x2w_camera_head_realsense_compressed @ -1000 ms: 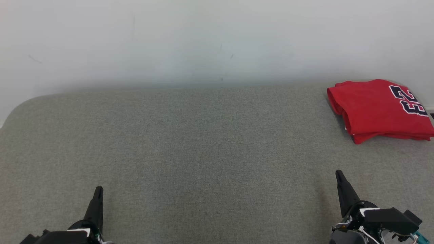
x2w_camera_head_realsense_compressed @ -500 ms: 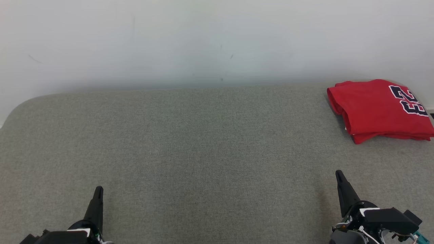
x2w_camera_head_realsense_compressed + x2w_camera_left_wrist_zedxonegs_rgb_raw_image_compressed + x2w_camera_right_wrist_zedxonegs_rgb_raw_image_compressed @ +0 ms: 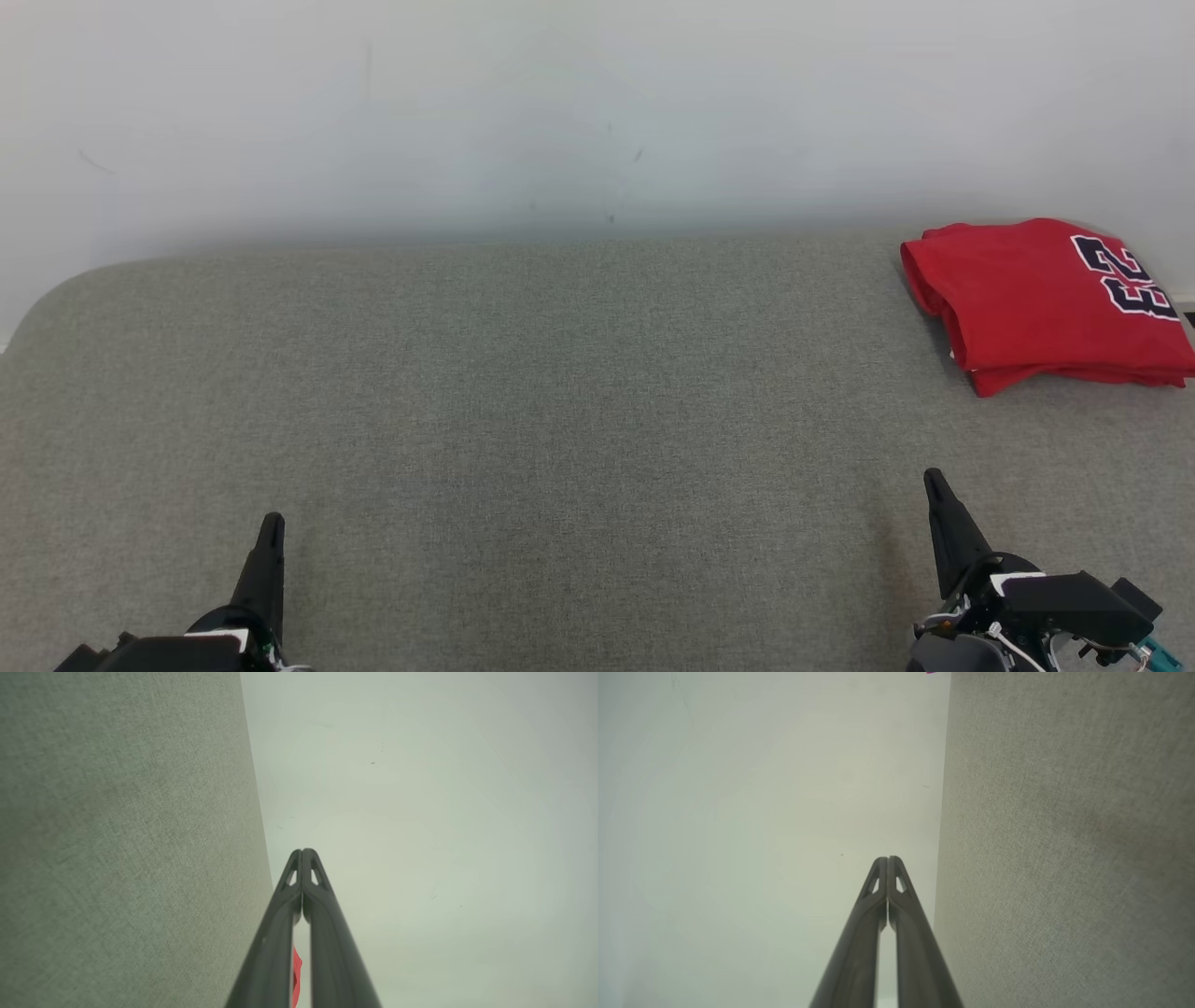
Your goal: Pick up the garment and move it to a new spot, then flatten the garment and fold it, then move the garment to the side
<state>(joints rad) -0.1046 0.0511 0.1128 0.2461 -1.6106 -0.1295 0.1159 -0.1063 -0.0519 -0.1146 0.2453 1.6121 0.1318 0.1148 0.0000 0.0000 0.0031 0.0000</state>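
Red garment lies folded at far-R edge of grey surface by the wall, prob. set aside as task asks, w/ L claw & R claw both closed, empty, low at near edge, well apart from it.

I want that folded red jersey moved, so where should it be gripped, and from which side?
Probably the near edge of the folded red jersey, where stacked layers show, approached by the right hand from the near side; the left edge is a rounded fold.
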